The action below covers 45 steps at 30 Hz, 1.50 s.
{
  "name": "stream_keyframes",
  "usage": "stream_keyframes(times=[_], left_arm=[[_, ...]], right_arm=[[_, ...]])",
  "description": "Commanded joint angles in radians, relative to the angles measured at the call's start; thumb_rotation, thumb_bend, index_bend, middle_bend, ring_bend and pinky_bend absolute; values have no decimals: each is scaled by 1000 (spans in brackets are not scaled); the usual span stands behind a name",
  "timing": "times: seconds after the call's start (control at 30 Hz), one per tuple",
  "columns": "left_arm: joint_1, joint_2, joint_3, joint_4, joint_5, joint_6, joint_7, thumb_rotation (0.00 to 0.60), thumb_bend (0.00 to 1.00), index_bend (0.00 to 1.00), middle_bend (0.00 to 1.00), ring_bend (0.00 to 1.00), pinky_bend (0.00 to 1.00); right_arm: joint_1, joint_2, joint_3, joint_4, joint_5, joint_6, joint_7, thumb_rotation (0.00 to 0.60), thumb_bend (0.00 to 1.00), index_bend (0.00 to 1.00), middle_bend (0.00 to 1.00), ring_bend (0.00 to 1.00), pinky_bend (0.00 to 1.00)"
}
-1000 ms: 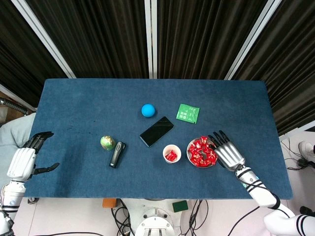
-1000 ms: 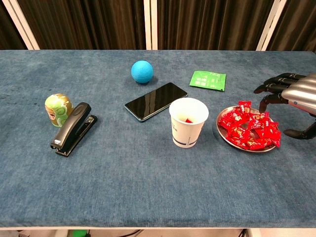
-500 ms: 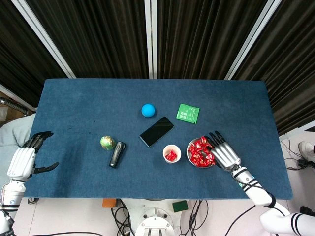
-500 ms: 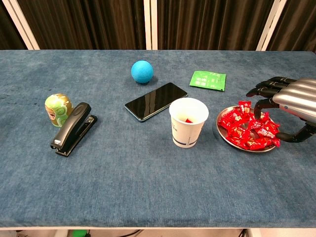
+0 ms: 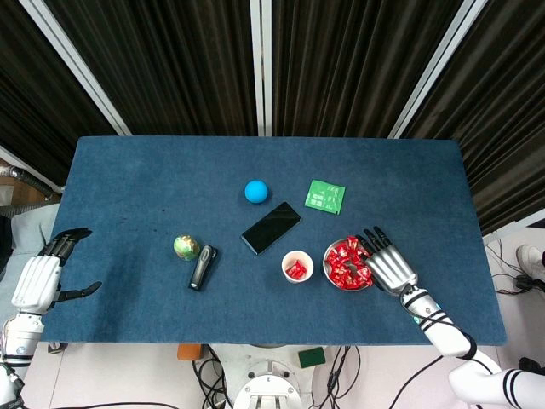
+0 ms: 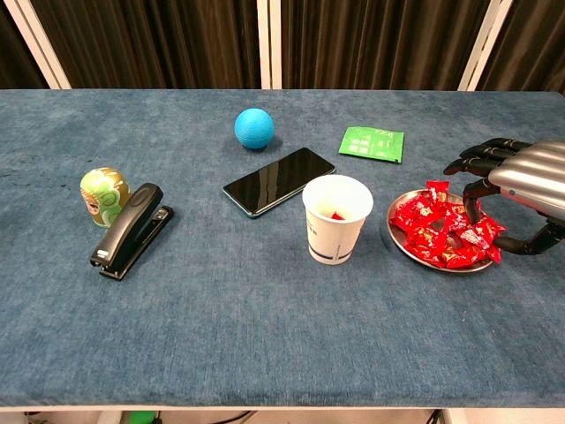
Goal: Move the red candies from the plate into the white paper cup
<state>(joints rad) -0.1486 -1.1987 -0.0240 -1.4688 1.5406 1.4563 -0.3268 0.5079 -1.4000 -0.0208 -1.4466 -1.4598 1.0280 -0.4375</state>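
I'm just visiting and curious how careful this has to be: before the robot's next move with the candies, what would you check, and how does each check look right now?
1. White paper cup upright, mouth open: ok.
2. Red wrapped candies still heaped on the round metal plate: ok.
3. Right hand at the plate's right edge, fingers down at the candies and partly closed: ok.
4. A candy actually held in that hand: cannot tell, none visible.
5. Path from plate to cup free; black smartphone lies behind the cup: ok.
6. Left hand open at the table's left edge, away from the work: ok.
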Motion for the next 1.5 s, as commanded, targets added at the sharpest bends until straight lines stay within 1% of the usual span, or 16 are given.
stream_keyframes(times=[0.03,0.3,0.43,0.53,0.67,0.8,0.93,1.13,1.43,1.5], left_arm=[[0,0,0,1,-1,-1,-1,600,61,178,155,125,248],[-2,-1,-2,2,-1,-3,-1,600,61,178,155,125,249],[-2,-1,-2,3,-2,-4,-2,600,61,178,155,126,248],[0,-1,-3,3,-3,-1,-3,600,61,178,155,125,248],[3,1,-4,4,-3,6,-5,600,61,178,155,125,248],[6,4,-5,0,0,13,-4,600,61,178,155,125,248],[9,8,-6,-5,1,19,-1,600,62,178,155,125,248],[11,13,-6,-10,1,20,2,600,61,178,155,126,248],[11,14,-7,-8,-1,18,-5,600,62,178,155,125,248],[11,13,-7,-4,-1,16,-9,600,61,178,155,125,248]], right_arm=[[0,-2,2,1,1,0,-2,600,327,494,74,0,0],[-1,-4,5,5,-9,11,8,600,351,590,79,0,0],[-4,4,10,-1,-25,33,23,600,357,600,81,0,0],[-4,23,22,-27,-45,64,30,600,357,600,82,0,0],[8,60,47,-96,-81,104,22,600,356,611,87,0,0],[34,77,74,-162,-115,114,-5,600,355,620,89,0,0],[72,65,94,-203,-126,82,-38,600,355,621,91,0,0],[127,15,116,-226,-119,23,-79,600,353,621,94,0,0],[182,-46,133,-211,-76,-48,-126,600,352,621,95,0,0],[191,-57,134,-205,-66,-59,-133,600,347,602,93,0,0]])
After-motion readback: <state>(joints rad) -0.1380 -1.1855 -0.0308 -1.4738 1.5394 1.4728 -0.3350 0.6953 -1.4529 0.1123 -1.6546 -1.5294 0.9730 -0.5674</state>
